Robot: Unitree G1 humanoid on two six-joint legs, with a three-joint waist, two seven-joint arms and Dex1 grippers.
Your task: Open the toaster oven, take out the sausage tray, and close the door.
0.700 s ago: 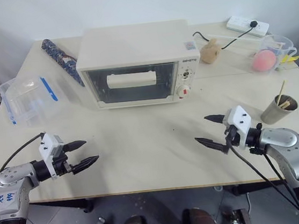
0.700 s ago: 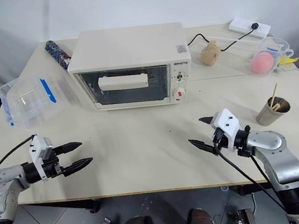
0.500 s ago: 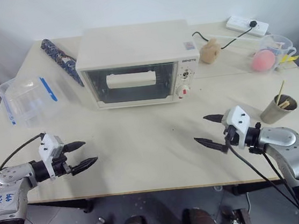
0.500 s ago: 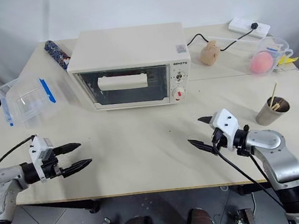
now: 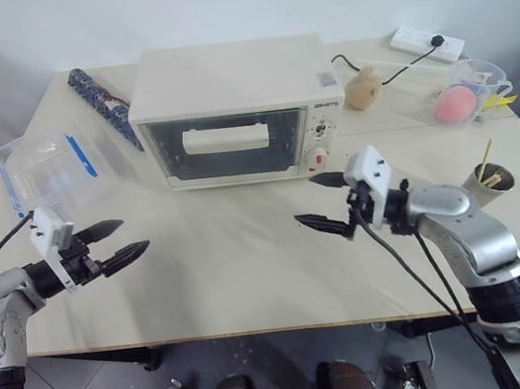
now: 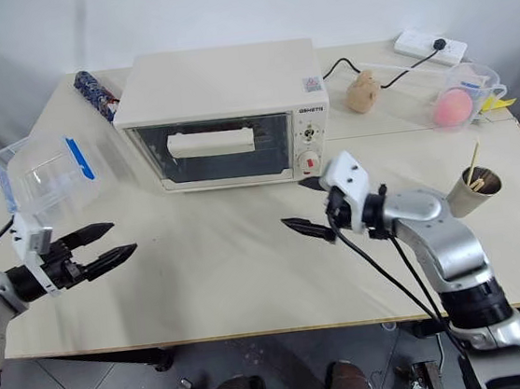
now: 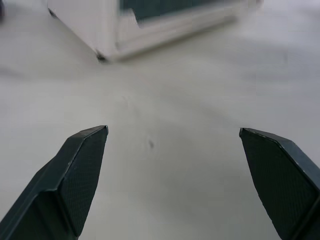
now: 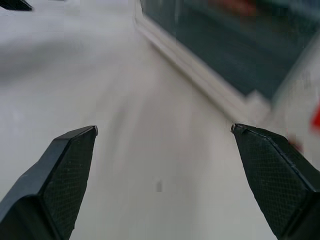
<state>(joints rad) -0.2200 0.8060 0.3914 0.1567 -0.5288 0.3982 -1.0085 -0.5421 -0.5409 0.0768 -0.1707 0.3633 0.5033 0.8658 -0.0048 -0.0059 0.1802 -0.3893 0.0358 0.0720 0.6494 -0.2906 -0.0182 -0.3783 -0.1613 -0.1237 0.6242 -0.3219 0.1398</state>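
Left eye view: both pincers, left (image 5: pixel 115 243) and right (image 5: pixel 321 202), wide open and empty before the shut toaster oven (image 5: pixel 235 111).

head views downward, wrist views near toaster oven (image 5: pixel 237 113)

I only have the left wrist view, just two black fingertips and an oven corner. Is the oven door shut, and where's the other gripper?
Observer: The door is shut, its bar handle level against the glass.
Operator: And the other gripper?
Observer: The right gripper is open over the table, just in front of the toaster oven's red-and-white knob.
Operator: Anything near my left side?
Observer: A clear plastic box with blue clips sits beyond the open left gripper.
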